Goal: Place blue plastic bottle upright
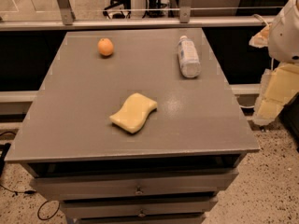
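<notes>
The blue plastic bottle (188, 57) lies on its side on the grey table top (84, 101), near the far right edge. Its white cap points toward the back of the table. It is clear with a pale label. My gripper (276, 93) hangs off the table's right side, below the white arm joint (287, 31). It is well to the right of the bottle, nearer the front of the table, and touches nothing.
An orange fruit (105, 46) sits at the far left of the table. A yellow sponge (134, 112) lies near the middle front. Drawers (138, 189) are under the top. A rail (140, 23) runs behind the table.
</notes>
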Tool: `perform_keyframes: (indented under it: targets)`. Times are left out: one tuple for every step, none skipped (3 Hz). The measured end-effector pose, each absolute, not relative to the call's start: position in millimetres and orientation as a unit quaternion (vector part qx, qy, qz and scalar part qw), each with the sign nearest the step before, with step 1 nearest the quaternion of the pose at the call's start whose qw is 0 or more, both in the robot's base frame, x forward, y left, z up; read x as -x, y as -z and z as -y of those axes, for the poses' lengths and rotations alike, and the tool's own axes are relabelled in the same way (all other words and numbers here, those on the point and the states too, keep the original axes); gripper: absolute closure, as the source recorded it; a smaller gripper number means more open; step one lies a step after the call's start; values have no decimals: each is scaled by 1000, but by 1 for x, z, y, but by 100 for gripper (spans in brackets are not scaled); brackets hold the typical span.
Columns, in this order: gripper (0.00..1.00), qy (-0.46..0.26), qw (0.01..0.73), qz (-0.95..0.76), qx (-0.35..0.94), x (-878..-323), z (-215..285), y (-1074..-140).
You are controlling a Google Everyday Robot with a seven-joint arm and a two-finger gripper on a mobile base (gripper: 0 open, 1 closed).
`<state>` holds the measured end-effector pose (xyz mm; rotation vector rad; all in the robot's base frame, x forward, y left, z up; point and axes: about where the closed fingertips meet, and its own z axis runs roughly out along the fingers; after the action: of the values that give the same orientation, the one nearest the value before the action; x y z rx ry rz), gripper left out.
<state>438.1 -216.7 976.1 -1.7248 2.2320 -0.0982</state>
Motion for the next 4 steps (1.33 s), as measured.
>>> perform_keyframes:
  targets:
    - [0, 34, 164, -781, 602, -441, 216, -977]
    - [0, 29, 187, -783, 592, -456, 213, -980]
    - [0, 11, 214, -798, 563, -502, 208, -979]
    - [0, -38, 251, -837, 485, -595, 197, -967]
